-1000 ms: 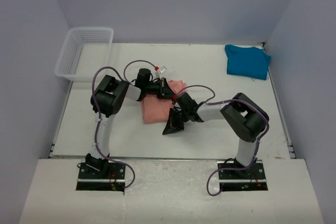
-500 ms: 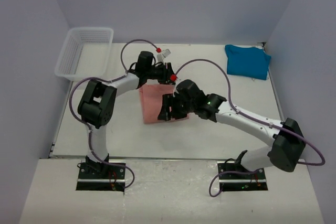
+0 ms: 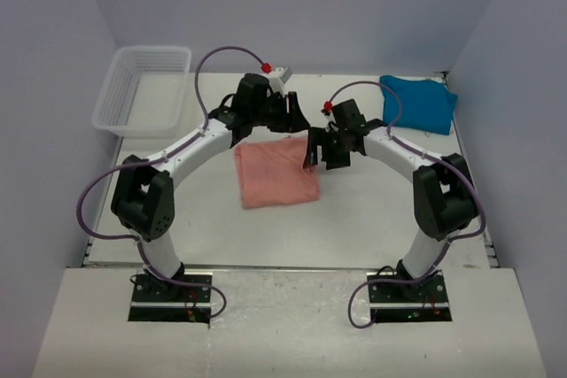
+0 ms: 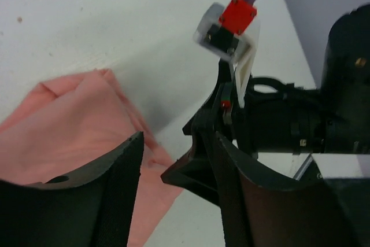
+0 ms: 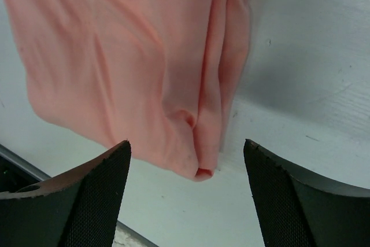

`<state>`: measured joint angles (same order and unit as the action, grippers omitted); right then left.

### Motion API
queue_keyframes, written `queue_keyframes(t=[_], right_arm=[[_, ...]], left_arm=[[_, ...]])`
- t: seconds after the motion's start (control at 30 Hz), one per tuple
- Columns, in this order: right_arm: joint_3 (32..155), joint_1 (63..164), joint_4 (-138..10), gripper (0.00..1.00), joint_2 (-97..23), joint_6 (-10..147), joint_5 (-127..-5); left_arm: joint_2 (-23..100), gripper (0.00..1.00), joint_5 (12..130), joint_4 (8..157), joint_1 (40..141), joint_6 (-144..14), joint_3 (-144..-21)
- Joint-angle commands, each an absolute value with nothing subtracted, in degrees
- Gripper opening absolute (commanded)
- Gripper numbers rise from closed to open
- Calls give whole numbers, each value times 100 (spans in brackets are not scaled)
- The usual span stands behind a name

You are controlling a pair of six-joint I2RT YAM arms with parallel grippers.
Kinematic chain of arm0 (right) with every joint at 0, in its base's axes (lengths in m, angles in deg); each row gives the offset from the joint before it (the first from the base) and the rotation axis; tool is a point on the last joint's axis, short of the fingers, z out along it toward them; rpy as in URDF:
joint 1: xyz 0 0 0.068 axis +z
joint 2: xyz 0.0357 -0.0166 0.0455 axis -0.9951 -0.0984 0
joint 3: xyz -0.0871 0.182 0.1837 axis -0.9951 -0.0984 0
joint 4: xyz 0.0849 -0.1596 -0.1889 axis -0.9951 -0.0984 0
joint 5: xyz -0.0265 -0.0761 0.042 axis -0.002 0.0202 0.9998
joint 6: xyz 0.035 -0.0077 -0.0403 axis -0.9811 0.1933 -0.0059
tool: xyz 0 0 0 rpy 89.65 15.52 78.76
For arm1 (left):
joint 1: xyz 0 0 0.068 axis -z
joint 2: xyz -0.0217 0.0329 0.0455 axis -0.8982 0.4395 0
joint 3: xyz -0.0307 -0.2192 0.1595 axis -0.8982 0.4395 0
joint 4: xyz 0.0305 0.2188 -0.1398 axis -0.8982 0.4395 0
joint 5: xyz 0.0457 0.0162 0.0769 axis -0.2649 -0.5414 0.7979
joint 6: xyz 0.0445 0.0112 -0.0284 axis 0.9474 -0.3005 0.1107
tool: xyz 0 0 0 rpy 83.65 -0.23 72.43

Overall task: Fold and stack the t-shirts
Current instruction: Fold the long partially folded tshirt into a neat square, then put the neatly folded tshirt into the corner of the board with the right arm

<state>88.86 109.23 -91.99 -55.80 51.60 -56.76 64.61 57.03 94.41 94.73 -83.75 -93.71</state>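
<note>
At the bottom of the overhead view, my left arm [image 3: 199, 143] and right arm [image 3: 394, 152] rise from their bases and arch inward over the table [image 3: 372, 210]. Past the bases, in the middle of the frame, the salmon-pink t-shirt [image 3: 275, 173] lies flat on the table as a folded, roughly square bundle. Just beyond its upper right corner hang my right jaws, parted wide and grasping nothing. Their fingers [image 5: 87, 201] frame the cloth's doubled edge from above. Just above the shirt's upper edge my left jaws are parted too and empty, their fingers [image 4: 121, 189] over a corner of the pink cloth. Farther back, the teal-blue t-shirt [image 3: 416, 102] lies folded at the upper right of the table, well apart from the pink one. At the upper left sits a white mesh basket [image 3: 113, 95].
</note>
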Motion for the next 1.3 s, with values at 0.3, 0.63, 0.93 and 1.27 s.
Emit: queue_keyframes(t=[0.3, 0.63, 0.93, 1.27], right_arm=[[9015, 10140, -8890, 80, -6244, 5503, -4201], [8874, 10070, -8740, 80, -6552, 5467, -3928], [8795, 10043, -8714, 80, -6763, 5458, -3858], [8751, 10043, -8775, 81, -6825, 5494, -3691]], left_arm=[[6392, 5, 8423, 10812, 9926, -8896, -8602], [6259, 38, 9102, 11014, 9961, -8871, -8452], [5961, 85, 9489, 10883, 9952, -8827, -8039], [5451, 91, 9436, 10522, 9961, -8695, -7713]])
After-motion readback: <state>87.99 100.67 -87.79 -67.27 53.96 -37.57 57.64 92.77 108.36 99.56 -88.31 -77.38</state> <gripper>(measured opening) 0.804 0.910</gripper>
